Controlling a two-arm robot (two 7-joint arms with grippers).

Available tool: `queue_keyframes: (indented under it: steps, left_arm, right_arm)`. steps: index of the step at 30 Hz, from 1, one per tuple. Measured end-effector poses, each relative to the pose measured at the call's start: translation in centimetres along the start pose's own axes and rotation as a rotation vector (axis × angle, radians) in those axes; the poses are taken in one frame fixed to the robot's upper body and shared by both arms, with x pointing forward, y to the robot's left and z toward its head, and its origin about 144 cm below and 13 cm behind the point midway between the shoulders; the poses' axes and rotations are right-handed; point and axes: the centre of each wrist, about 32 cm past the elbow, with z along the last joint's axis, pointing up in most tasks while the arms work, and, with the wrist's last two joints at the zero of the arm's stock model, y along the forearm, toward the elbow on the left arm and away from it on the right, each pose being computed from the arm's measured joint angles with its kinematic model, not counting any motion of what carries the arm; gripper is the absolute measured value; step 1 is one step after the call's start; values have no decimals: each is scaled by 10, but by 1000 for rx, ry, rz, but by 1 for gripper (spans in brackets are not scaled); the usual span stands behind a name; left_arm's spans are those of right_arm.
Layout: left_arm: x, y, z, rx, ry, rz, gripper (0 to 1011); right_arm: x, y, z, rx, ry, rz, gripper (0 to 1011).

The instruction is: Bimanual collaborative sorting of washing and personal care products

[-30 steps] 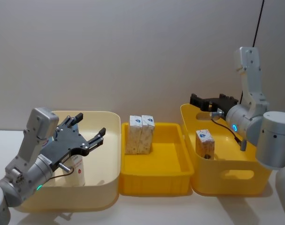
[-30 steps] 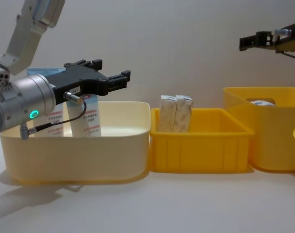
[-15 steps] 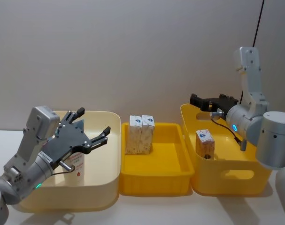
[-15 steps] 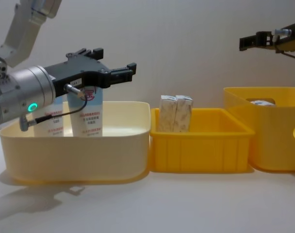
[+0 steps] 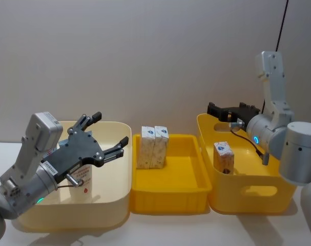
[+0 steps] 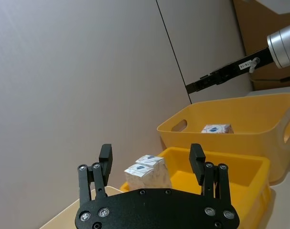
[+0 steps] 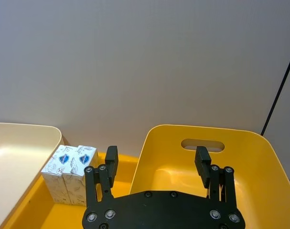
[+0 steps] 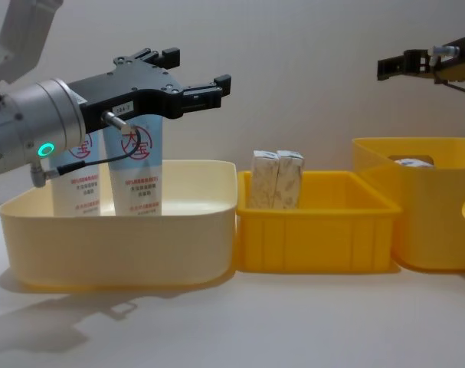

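Tubes (image 8: 140, 184) stand upright in the cream bin (image 8: 117, 245), frame left. The left gripper (image 8: 195, 67) hovers over it, spread wide, empty. Boxes (image 5: 153, 146) sit in yellow bins (image 5: 170, 197), centre and right. The right gripper (image 7: 155, 156), upper right, is likewise wide apart, empty.

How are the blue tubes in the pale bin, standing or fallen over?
Standing up. Both squeeze tubes stand upright in the cream bin, rising above its rim, near the open left gripper.

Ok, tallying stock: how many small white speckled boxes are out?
3 small white boxes: two side by side in the middle yellow bin; one in the right yellow bin. More may hide behind walls.
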Motion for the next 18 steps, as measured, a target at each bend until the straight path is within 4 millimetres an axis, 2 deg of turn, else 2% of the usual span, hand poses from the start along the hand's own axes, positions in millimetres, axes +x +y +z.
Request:
queue_keyframes:
  steps: [18]
  left_arm:
    - [26, 3, 1, 169, 106, -31, 1003]
  right_arm:
    - [0, 0, 0, 0, 0, 0, 1001]
